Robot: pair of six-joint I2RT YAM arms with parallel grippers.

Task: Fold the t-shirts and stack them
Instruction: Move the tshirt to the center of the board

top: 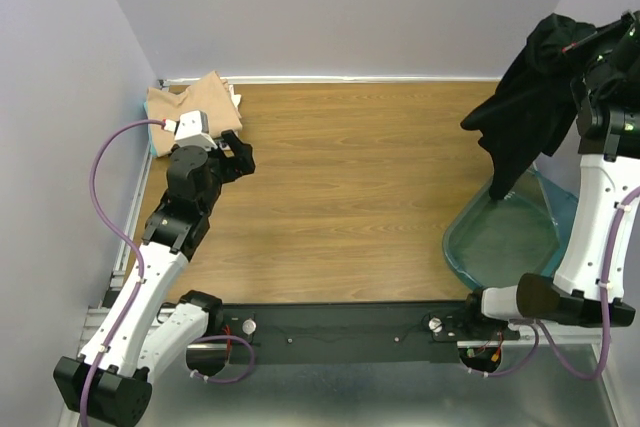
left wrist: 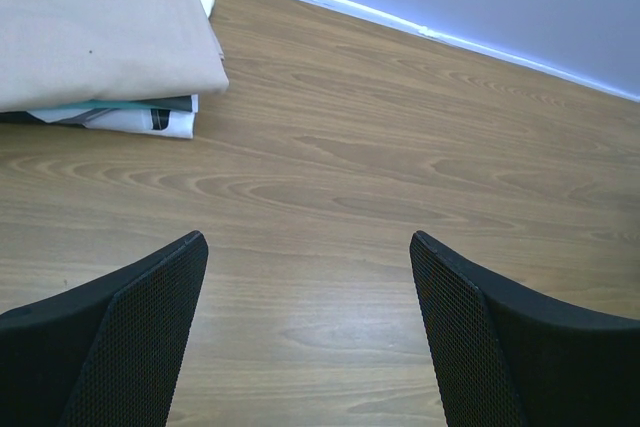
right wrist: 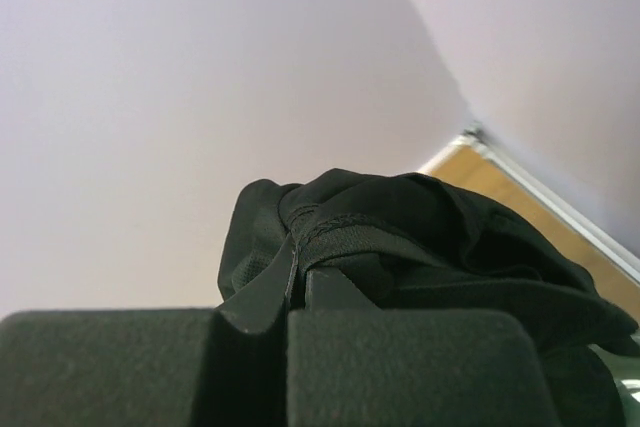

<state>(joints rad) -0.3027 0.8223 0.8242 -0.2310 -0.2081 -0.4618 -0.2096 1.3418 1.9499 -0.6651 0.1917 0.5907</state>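
Two t-shirts logged. Black t-shirt [top: 525,97]: hangs bunched above the table's [top: 350,197] far right corner, lower end dangling over the teal bin [top: 500,247] at the table's right edge, pinched in the clamped right gripper [right wrist: 297,282]. Tan t-shirt [top: 190,107]: folded, topping a small stack over pale cloth [left wrist: 130,119], at the table's far left corner. Left gripper [left wrist: 310,247]: fingers spread wide, empty, well above the table beside that stack.

Even bright light, soft shadows, sharp frames

Black t-shirt [top: 528,97] dangling from raised right arm [top: 598,212] above teal bin [top: 500,247], tan t-shirt [top: 200,99] folded far left
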